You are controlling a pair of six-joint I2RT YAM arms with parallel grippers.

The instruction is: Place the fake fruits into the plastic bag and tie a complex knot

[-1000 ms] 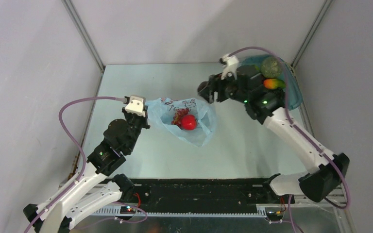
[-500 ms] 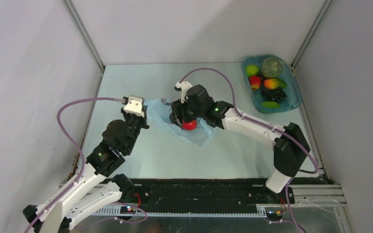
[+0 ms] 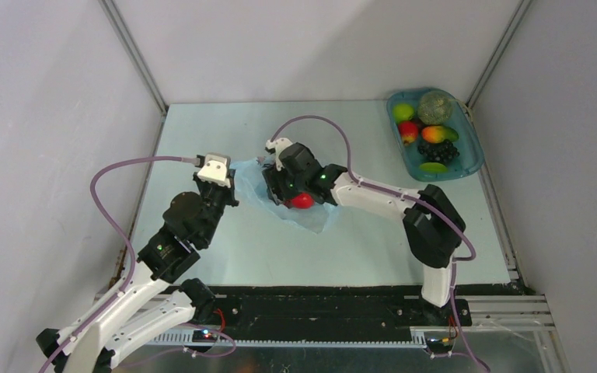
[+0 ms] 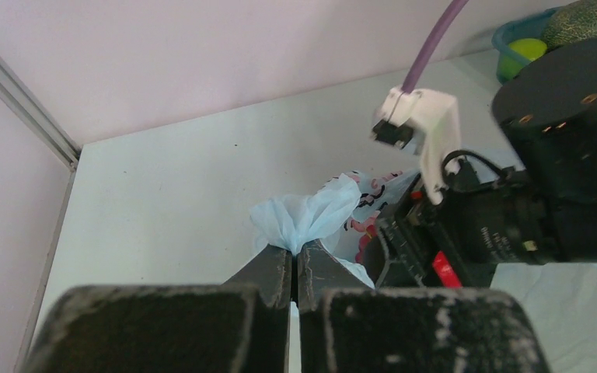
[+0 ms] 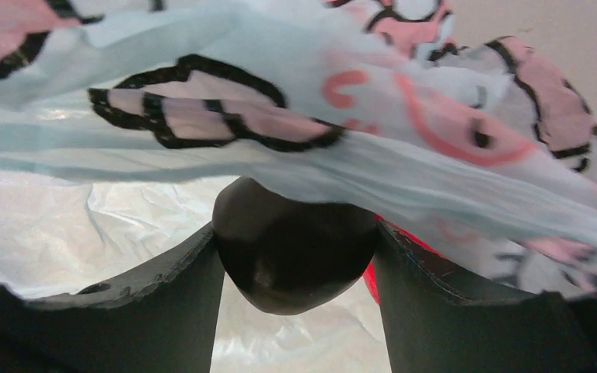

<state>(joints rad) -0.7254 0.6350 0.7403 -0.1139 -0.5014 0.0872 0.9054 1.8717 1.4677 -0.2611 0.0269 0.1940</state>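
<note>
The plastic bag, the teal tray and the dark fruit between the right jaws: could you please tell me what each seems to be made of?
The plastic bag looks like thin light-blue film, slightly translucent, crumpling where pinched. The teal tray seems rigid moulded plastic, translucent with a smooth rim. The dark fruit is probably hard plastic: smooth, faint sheen.
</note>
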